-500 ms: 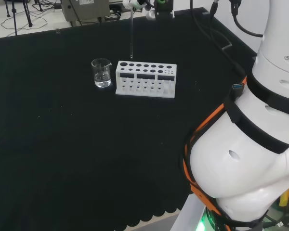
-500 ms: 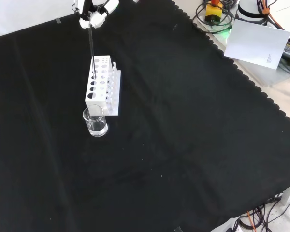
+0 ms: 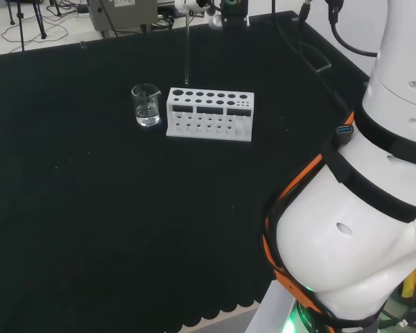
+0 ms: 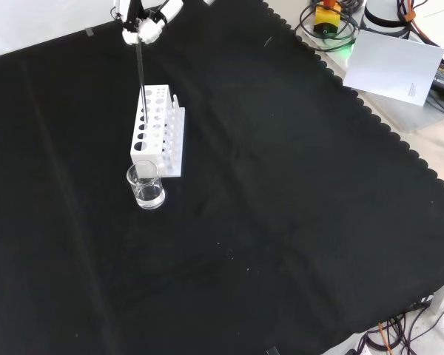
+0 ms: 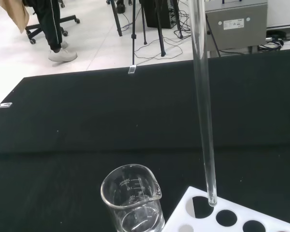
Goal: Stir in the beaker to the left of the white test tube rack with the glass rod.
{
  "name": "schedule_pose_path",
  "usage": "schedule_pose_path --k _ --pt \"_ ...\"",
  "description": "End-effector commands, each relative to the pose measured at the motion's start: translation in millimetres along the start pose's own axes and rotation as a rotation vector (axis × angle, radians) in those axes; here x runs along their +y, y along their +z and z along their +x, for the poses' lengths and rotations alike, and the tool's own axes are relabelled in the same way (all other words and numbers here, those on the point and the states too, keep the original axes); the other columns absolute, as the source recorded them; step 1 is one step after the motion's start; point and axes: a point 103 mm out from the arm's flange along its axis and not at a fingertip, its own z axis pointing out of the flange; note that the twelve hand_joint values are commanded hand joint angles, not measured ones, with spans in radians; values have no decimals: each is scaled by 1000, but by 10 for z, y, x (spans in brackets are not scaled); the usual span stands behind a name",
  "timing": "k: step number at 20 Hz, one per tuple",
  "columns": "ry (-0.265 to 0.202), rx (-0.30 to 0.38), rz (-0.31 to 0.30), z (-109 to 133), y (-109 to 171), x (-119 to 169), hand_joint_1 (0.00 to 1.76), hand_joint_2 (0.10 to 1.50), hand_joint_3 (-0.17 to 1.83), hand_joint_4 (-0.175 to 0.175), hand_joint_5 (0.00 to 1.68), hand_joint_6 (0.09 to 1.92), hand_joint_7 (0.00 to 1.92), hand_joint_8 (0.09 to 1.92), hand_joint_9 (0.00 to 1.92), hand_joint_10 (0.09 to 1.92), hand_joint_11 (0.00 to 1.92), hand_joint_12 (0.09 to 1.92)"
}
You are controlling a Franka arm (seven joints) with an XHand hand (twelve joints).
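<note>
— Rack first: white test tube rack [image 3: 210,114] on the black cloth [image 4: 281,222], long axis lengthwise away from the front view's camera.

— And the beaker [image 4: 146,186]?

— Just off the rack's near end in the front view, upright, some clear liquid inside.

— Hand [image 4: 142,22]?

— Above the rack's near end, fingers pinched on the glass rod [image 5: 204,111].

— Rod?

— Hanging vertical, tip just over an end hole nearest the beaker. Sideways past the rack's end, then down, probably.

My front view cuts the hand [image 4: 142,22] at the top edge; the wrist view crops the rod's [image 5: 203,106] top and the rack [image 5: 232,217].
</note>
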Motion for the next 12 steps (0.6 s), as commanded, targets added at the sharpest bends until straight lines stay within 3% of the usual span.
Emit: schedule_pose_path --k 1,12 --pt "-25 29 -8 72 1 176 1297 1098 -104 -175 1221 272 1124 1099 1751 746 1214 802" --pt "-125 47 8 493 139 431 1297 1092 -92 -175 1224 264 1123 1099 1751 746 1216 800"
